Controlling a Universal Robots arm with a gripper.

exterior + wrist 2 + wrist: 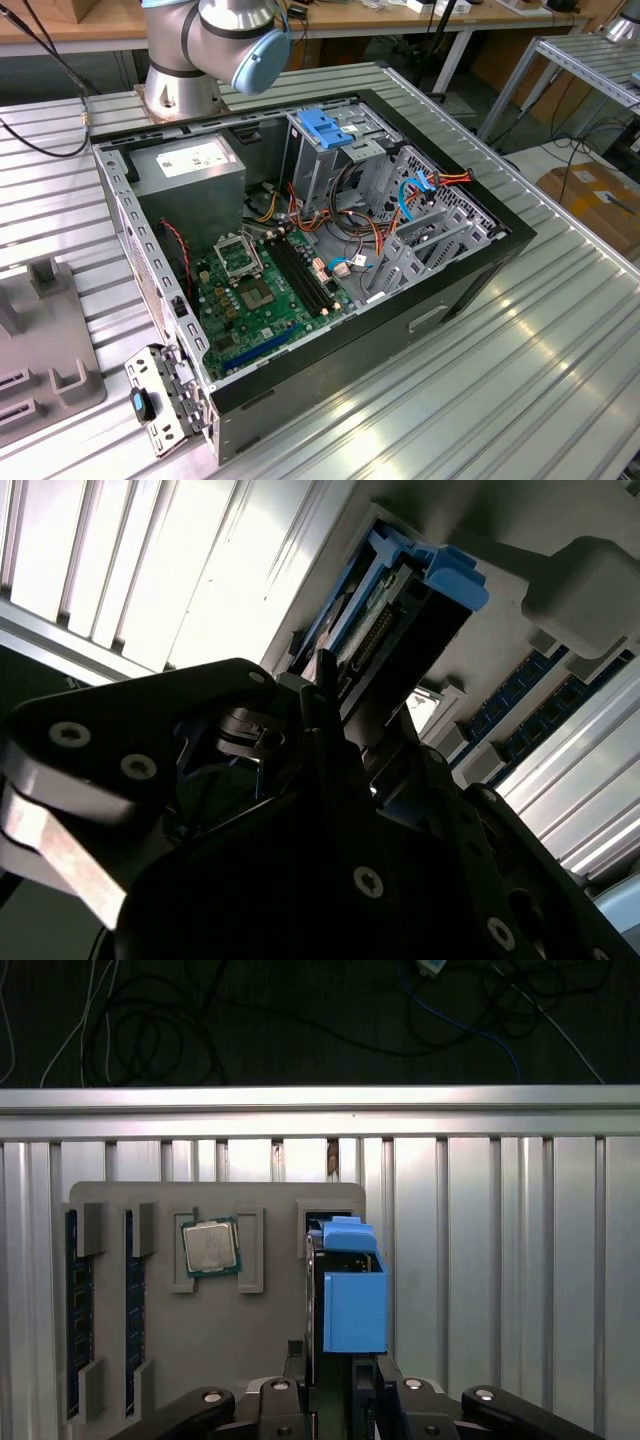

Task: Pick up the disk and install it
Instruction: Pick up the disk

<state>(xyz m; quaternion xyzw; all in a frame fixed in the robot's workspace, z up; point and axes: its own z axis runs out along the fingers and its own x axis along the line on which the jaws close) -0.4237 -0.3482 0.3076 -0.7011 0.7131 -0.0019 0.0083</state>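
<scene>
The disk (pixel 352 1295) stands on edge in a blue plastic carrier, in a slot of a grey fixture tray (pixel 270 1340). In the second wrist view the disk (pixel 400 610) shows its blue end and a row of connector pins. My gripper (pixel 350 1405) sits astride the disk's near end in both wrist views, its dark body (pixel 330 740) right against the carrier. It clamps the disk in its carrier. The open computer case (pixel 470 270) lies on the table in the exterior view, and a corner of the fixture tray (pixel 45 350) shows at that view's left.
The tray also holds a processor chip (pixel 211 1247) and memory sticks (pixel 78 1310). Inside the case are a metal cage with a blue handle (pixel 325 125), a grey power-supply box (pixel 190 165), the green motherboard (pixel 250 290) and loose cables (pixel 420 190). The arm's base (pixel 185 85) stands behind the case.
</scene>
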